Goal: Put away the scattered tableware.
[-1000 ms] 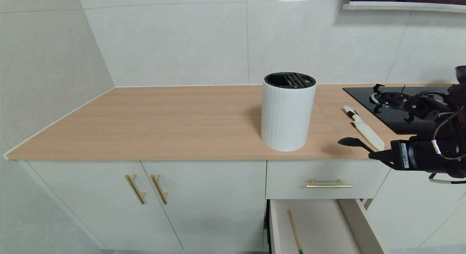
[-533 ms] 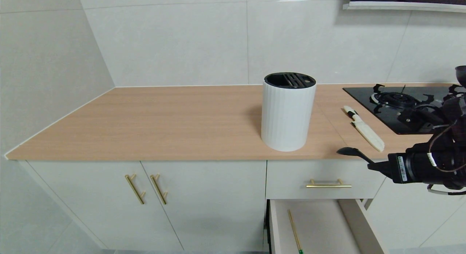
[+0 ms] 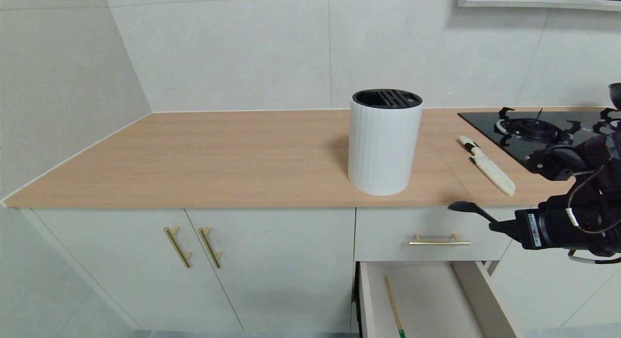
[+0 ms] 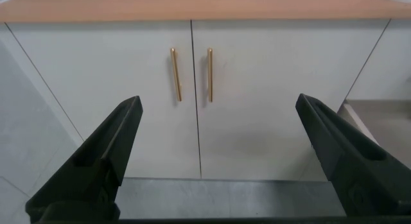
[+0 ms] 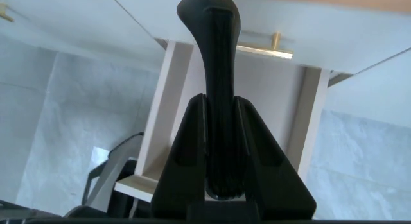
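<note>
The left tool point(image 4: 217, 103) hangs low before the cabinet doors point(image 4: 192, 95), its two black fingers point(image 4: 106, 153) spread wide apart with nothing between them. Two slim gold handles point(image 4: 174, 74) stand side by side where the doors meet. Above the doors runs the wooden counter point(image 3: 218, 153), set against a pale tiled wall.

Toward the right half of the counter stands a white ribbed holder point(image 3: 383, 144), upright, with a black slotted top. Right of it, well apart, a knife point(image 3: 487, 166) with a pale blade lies flat on the wood, its handle toward the wall and its tip toward the front edge. Just beyond the knife a black stove point(image 3: 533, 132) is sunk into the counter, with a burner grate on it.

Under the holder and the knife a shut drawer front point(image 3: 388, 233) carries a gold bar handle point(image 3: 439, 241). Below that a second drawer point(image 3: 465, 289) is pulled out. A thin wooden chopstick point(image 3: 393, 306) with a green tip lies lengthwise on its pale floor, near its left wall.

The black spoon point(image 3: 465, 207) is held out in the air in front of the counter's edge, over the open drawer, its bowl pointing left. The right tool point(image 3: 504, 227) is clamped on the spoon's handle, a finger pressed to each side of it. In the right wrist view the handle runs straight out from between the two fingers, with the open drawer below.
</note>
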Tool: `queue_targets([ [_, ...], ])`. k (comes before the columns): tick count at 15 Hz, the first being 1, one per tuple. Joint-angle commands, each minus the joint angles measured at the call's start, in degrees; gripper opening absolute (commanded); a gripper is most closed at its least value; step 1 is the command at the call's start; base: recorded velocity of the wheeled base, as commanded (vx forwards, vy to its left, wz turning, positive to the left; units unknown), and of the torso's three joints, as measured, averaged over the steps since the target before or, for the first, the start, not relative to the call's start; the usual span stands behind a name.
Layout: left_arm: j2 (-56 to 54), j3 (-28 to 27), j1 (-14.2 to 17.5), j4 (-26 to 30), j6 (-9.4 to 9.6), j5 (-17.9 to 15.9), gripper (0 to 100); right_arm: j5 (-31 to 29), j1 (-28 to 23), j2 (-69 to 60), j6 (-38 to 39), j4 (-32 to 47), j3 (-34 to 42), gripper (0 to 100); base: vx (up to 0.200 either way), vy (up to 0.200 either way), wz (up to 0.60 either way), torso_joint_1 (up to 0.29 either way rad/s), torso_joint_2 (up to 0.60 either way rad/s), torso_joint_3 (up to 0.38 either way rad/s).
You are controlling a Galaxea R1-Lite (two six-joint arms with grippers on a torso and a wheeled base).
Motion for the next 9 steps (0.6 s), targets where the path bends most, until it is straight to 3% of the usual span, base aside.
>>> queue_targets([
  [1,0.02,0.0,0.0,-0.01,-0.01,0.02,100,0.04,0.02,0.39,-0.06,0.02,0.06,0,0.0,0.0,0.0,-0.173,0.44,0.266],
  [9,0.02,0.0,0.0,-0.01,-0.01,0.02,100,0.04,0.1,1.27,-0.23,0.02,0.41,0,0.0,0.0,0.0,-0.182,0.47,0.287],
])
